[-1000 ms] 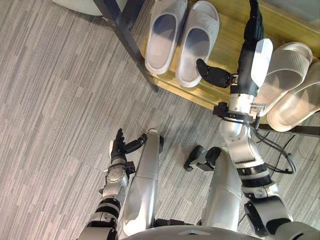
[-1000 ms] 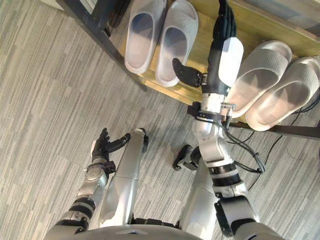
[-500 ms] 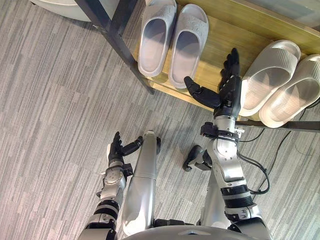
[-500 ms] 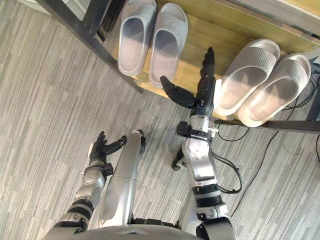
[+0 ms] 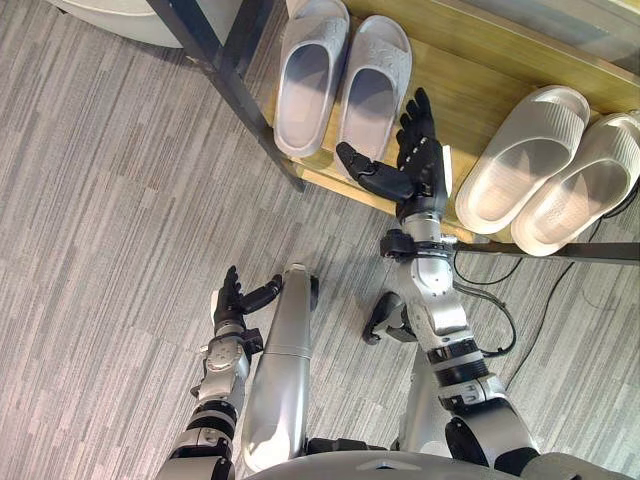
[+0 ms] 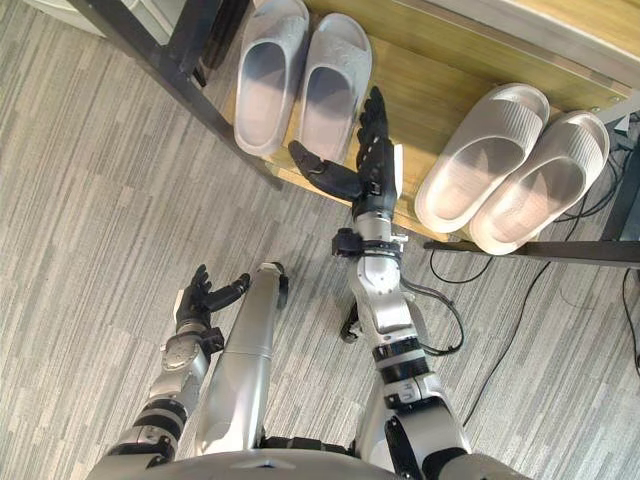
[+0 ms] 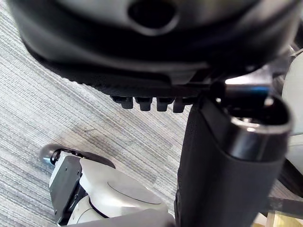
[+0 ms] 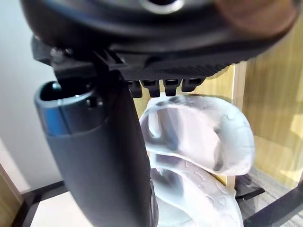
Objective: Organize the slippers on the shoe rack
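Two pairs of slippers rest on the wooden shelf (image 5: 460, 85) of the shoe rack. The grey pair (image 5: 345, 80) lies side by side at the left end, and the right wrist view shows one of these grey slippers (image 8: 199, 137) just past the hand. A beige pair (image 5: 550, 170) lies at an angle at the right end. My right hand (image 5: 415, 160) hovers open over the shelf's front edge between the pairs, fingers straight, thumb spread toward the grey pair, holding nothing. Low on the left, my left hand (image 5: 232, 300) hangs open over the floor.
The rack's dark metal post (image 5: 235, 90) runs down to the grey striped carpet (image 5: 100, 220) left of the grey slippers. A dark crossbar (image 5: 580, 255) sits below the beige pair. Open carpet spreads to the left.
My right arm has drawn back from deep over the shelf; the hand now sits lower and further left, near the shelf's front edge. The camera has shifted slightly. The left hand has hardly moved.
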Robot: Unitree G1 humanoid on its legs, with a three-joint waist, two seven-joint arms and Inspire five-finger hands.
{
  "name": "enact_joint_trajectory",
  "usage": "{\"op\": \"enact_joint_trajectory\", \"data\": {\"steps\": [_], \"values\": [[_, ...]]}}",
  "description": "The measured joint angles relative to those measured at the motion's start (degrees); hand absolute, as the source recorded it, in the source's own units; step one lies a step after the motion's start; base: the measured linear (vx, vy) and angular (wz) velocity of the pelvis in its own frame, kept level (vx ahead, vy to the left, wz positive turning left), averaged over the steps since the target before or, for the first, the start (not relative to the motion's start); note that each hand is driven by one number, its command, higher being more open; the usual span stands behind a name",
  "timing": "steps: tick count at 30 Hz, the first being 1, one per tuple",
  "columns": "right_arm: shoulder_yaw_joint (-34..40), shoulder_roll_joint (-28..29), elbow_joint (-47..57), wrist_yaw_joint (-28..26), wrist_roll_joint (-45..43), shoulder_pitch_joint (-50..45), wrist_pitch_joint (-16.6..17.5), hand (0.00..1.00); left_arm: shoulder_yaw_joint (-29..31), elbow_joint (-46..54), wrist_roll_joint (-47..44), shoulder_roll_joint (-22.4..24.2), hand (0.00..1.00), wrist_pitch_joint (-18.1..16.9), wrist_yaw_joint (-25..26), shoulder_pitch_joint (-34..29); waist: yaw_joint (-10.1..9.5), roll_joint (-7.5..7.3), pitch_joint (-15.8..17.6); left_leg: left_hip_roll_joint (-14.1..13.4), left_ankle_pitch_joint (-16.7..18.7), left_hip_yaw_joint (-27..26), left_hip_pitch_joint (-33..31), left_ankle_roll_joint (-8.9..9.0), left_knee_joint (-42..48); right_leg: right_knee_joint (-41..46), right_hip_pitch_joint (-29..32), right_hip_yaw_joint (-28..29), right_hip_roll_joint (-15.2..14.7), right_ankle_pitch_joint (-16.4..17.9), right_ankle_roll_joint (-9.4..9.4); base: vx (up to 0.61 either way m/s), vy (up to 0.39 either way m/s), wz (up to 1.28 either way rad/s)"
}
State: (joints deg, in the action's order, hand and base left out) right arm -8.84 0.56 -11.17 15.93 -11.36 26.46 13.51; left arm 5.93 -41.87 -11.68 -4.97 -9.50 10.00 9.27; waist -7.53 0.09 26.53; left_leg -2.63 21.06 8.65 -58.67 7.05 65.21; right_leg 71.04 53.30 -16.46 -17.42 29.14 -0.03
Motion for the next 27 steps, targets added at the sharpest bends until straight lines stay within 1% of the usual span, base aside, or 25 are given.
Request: {"op": "enact_joint_trajectory", "data": {"steps": [15, 19, 23, 24, 26, 27], "values": [[0.0, -1.7, -3.4, 1.9, -0.1, 4.4, -1.1, 1.00, 0.2, -0.4, 0.0, 0.3, 1.00, -0.1, 0.0, 0.0, -0.46, 0.06, 0.0, 0.3, 0.0, 0.2, -0.5, -0.01, 1.2, 1.4, 0.3, -0.1, -0.6, 0.2, -0.07, 0.00, 0.000, 0.00], [0.1, -2.6, -3.5, 1.9, -0.1, 4.4, -1.1, 1.00, 0.2, -0.7, 0.0, 0.4, 1.00, -0.2, 0.0, 0.0, -0.76, 0.13, 0.0, 0.3, 0.0, 0.2, -0.5, -0.01, 1.2, 1.5, 0.3, -0.2, -0.6, 0.3, -0.25, 0.00, 0.000, 0.00], [0.2, -2.9, -3.3, 1.8, 0.0, 4.1, -1.3, 1.00, 0.2, -1.1, 0.0, 0.4, 1.00, -0.1, 0.0, 0.1, -0.60, 0.27, -0.1, 0.3, -0.1, 0.2, -0.3, -0.04, 1.0, 1.2, 0.0, -0.3, -0.6, 0.1, -0.47, 0.00, 0.000, 0.00], [0.2, -2.9, -3.1, 1.8, 0.1, 3.4, -1.6, 1.00, 0.3, -1.4, 0.0, 0.4, 1.00, 0.1, 0.0, 0.1, -0.54, 0.29, -0.1, 0.3, -0.1, 0.2, 0.3, -0.05, 0.7, 0.9, -0.7, -0.4, -0.5, 0.1, -0.46, 0.03, 0.000, 0.02], [0.3, -2.8, -1.3, 1.6, 0.3, -1.3, -2.2, 1.00, 1.0, -2.3, 0.0, 0.8, 1.00, 1.0, 0.4, 0.3, -0.37, 0.34, -0.1, 0.2, -0.1, 0.3, 3.7, -0.19, -1.2, -1.3, -4.3, -1.0, -0.2, -0.1, -0.14, 0.07, -0.004, 0.04], [0.3, -2.7, -1.0, 1.6, 0.4, -2.0, -2.3, 1.00, 1.3, -2.3, 0.0, 0.9, 1.00, 1.1, 0.4, 0.3, -0.36, 0.34, -0.1, 0.1, -0.1, 0.3, 4.1, -0.19, -1.5, -1.7, -4.8, -1.0, -0.1, -0.2, -0.11, 0.08, 0.002, 0.00]]}}
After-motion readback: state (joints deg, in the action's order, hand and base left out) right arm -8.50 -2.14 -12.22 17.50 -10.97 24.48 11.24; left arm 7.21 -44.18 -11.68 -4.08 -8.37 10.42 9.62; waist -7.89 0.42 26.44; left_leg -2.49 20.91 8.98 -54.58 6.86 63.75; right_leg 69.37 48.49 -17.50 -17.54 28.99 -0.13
